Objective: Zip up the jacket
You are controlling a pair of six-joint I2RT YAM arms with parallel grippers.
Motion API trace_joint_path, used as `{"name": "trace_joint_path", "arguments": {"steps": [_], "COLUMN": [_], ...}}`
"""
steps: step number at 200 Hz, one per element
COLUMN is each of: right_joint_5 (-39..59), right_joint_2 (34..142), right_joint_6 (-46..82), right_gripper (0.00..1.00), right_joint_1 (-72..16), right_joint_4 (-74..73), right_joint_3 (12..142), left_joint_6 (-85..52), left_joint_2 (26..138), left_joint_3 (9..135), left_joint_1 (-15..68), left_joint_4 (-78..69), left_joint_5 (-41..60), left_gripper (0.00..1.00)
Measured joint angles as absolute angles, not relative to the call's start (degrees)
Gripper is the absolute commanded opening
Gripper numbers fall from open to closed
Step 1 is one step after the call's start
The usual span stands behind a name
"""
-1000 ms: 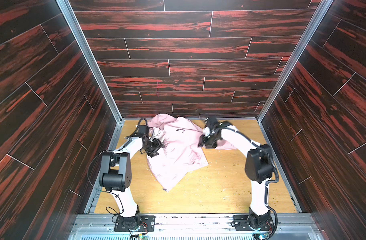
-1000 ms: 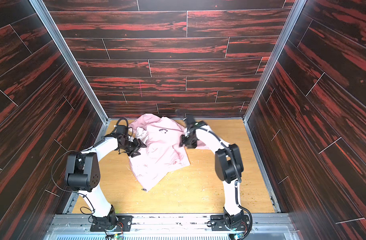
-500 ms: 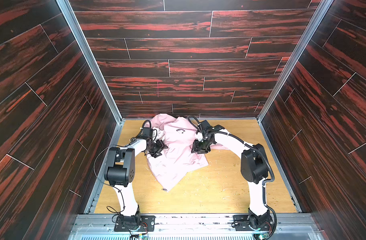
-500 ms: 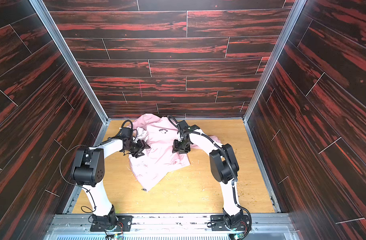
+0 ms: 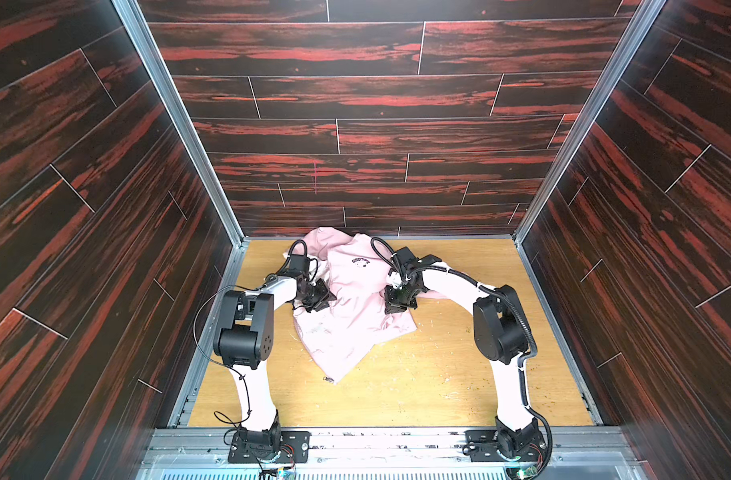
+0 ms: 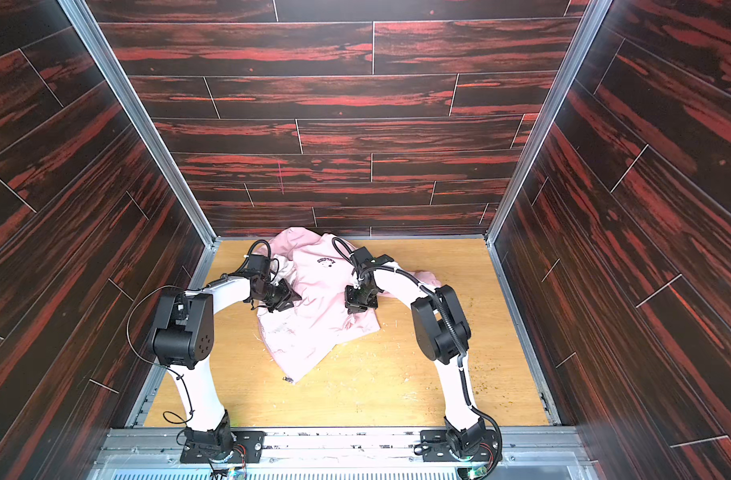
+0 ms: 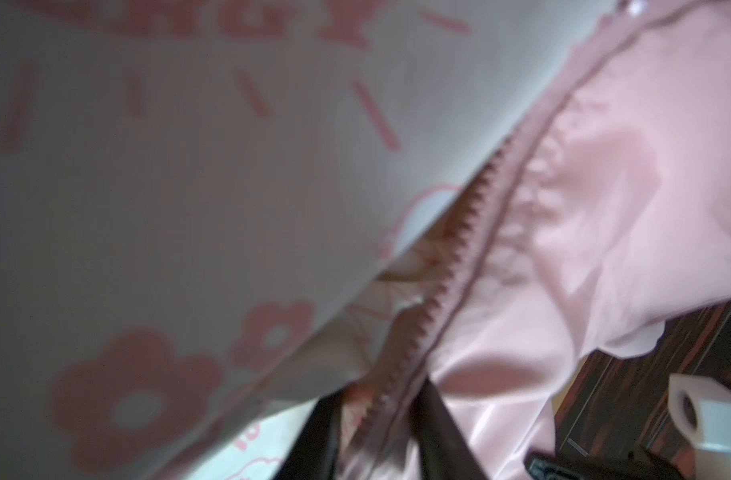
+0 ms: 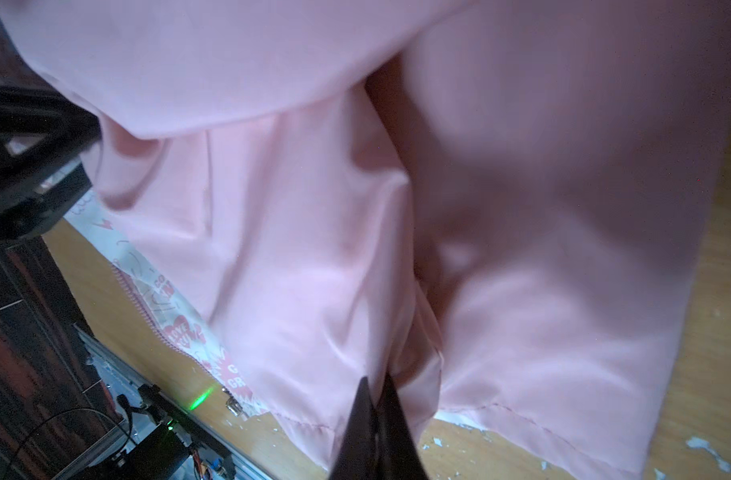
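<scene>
1. Lying crumpled on the far half of the wooden table (image 5: 438, 386), the jacket (image 5: 355, 320) (image 6: 314, 328) is spread between the 2 arms in both top views. Its upper end is up against the back wall and 1 pointed corner trails toward the near edge.
2. A small dark chest logo (image 5: 360, 262) faces up on the pink front, roughly midway between the 2 wrists.
3. The left gripper (image 5: 320, 297) sits at the jacket's left edge. In the left wrist view its 2 dark fingers (image 7: 438, 432) stand on either side of the open row of zipper teeth (image 7: 459, 257) and touch the fabric there, and the left gripper (image 7: 376, 436) is still closing on that edge of the jacket.
4. Beside the teeth, a pale lining (image 7: 168, 187) printed with pink flowers hangs close to the lens (the lettering on it is cut off by the picture's top edge).
5. The right gripper (image 5: 399, 305) rests on the jacket's right side, above the hem. In the right wrist view the right gripper (image 8: 374, 399) has its jaws pressed tight together, tips against the pink cloth. Whether a fold is caught between them cannot be told.
6. White flecks dot the bare wood near the hem.
</scene>
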State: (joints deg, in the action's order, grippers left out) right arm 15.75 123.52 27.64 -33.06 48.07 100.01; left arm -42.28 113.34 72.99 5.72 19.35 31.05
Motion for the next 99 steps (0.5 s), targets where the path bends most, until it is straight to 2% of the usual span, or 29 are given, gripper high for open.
{"name": "trace_joint_path", "arguments": {"steps": [16, 37, 48, 71, 85, 99], "right_joint_5": [16.4, 19.0, 20.7, 25.1, 27.2, 29.3], "right_joint_2": [123.3, 122.3, 121.0, 118.0, 117.6, 117.6], "right_joint_6": [28.3, 29.6, 30.2, 32.2, 33.0, 34.0], "right_gripper": [0.0, 0.0, 0.0, 0.0, 0.0, 0.0], "right_joint_1": [-32.6, -30.8, -29.1, -23.5, -20.1, -16.5], "right_joint_4": [48.0, 46.9, 45.9, 42.9, 41.1, 39.1], "right_joint_3": [100.0, 99.0, 97.4, 92.8, 90.7, 88.5], "left_joint_6": [-42.3, -42.1, -42.0, -41.7, -41.5, -41.6], "left_joint_2": [113.3, 113.2, 113.1, 113.1, 113.1, 113.1], "left_joint_3": [73.6, 75.5, 76.9, 80.2, 82.3, 84.0], "left_joint_1": [5.8, 6.0, 6.3, 7.2, 8.1, 9.2], "left_joint_4": [19.7, 20.8, 21.7, 23.0, 23.8, 24.2], "left_joint_5": [31.5, 32.2, 32.7, 33.7, 34.1, 34.2], "left_gripper": [0.21, 0.22, 0.3, 0.54, 0.61, 0.63]}}
